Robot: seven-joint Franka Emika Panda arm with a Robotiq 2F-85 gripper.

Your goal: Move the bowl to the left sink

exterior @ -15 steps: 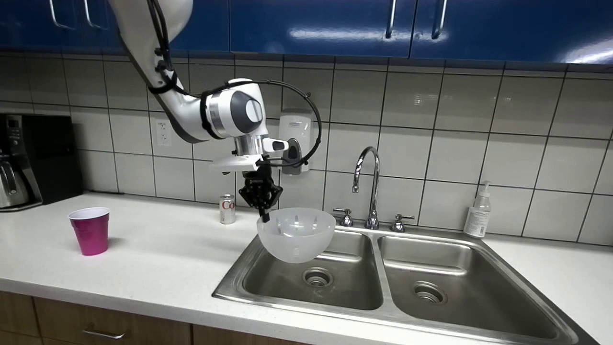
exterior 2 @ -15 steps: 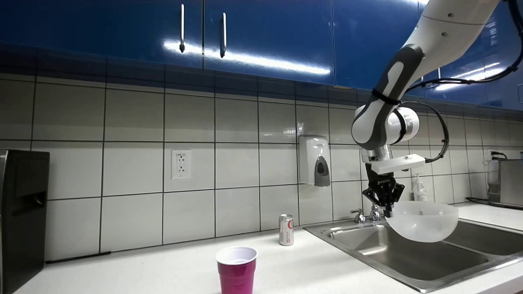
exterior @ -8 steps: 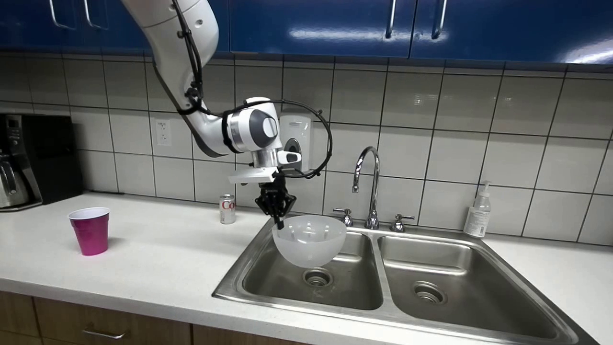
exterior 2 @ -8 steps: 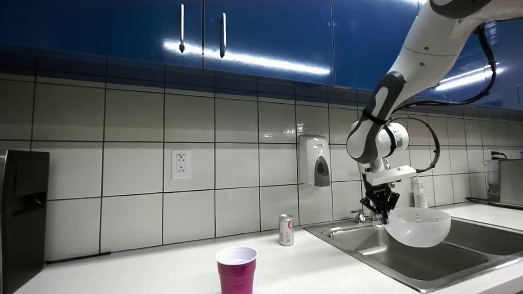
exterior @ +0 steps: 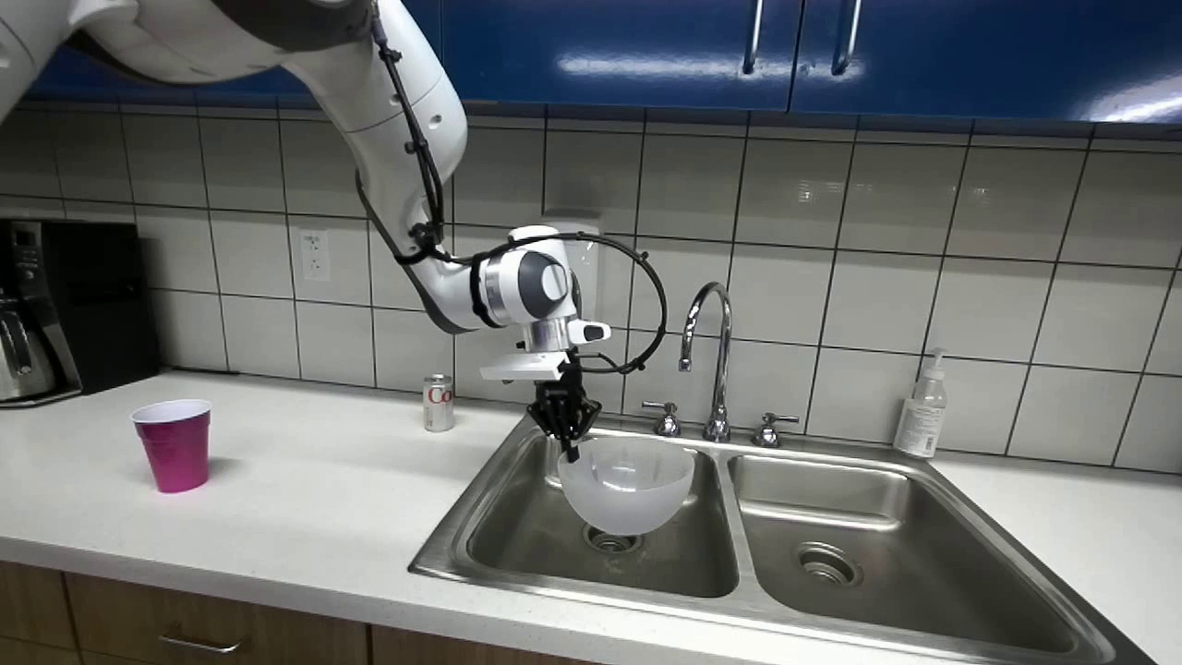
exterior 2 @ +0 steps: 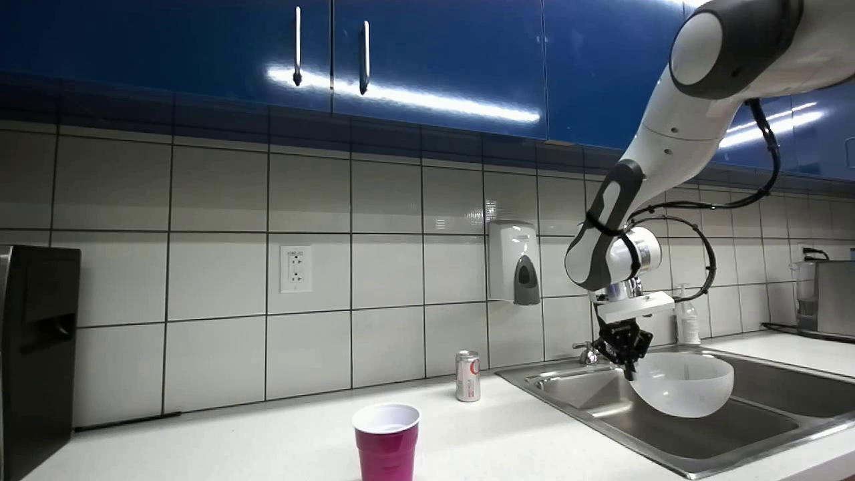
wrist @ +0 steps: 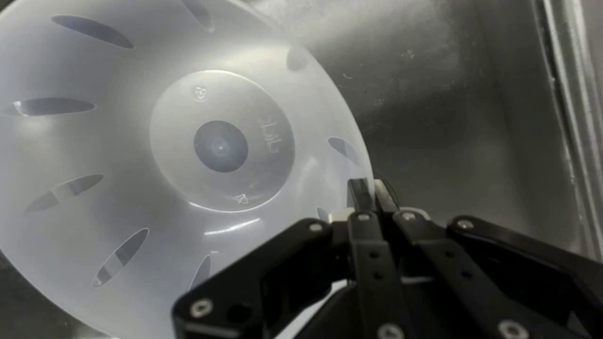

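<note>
Claw (wrist: pixel 373 192): clamped on the rim of the bowl (exterior: pixel 628 494), one finger inside the wall, one outside.
Bowl position: right of the claw in both exterior views, opening up, over the left sink (exterior: pixel 660 568); contact with the sink cannot be told.
Bowl interior: the claw's inner finger; slots in the wall; dark round spot at the centre of the floor.
Left sink: below the claw; drain (exterior: pixel 613 546) partly hidden by the bowl.
Right sink (exterior: pixel 942 582): right of the claw, past the divider (exterior: pixel 739 531); separate drain (exterior: pixel 829 565) in its floor.
Cup (exterior: pixel 174 451): upright on the counter (exterior: pixel 305 480), well left of the claw; bottom hidden.
Can (exterior: pixel 439 404): upright, left of the claw, nearer than the cup.
Side edge (wrist: pixel 572 103): right of the claw in the wrist view, well apart; steel floor shows between.
Tap (exterior: pixel 721 369): right of the claw, apart from it.
</note>
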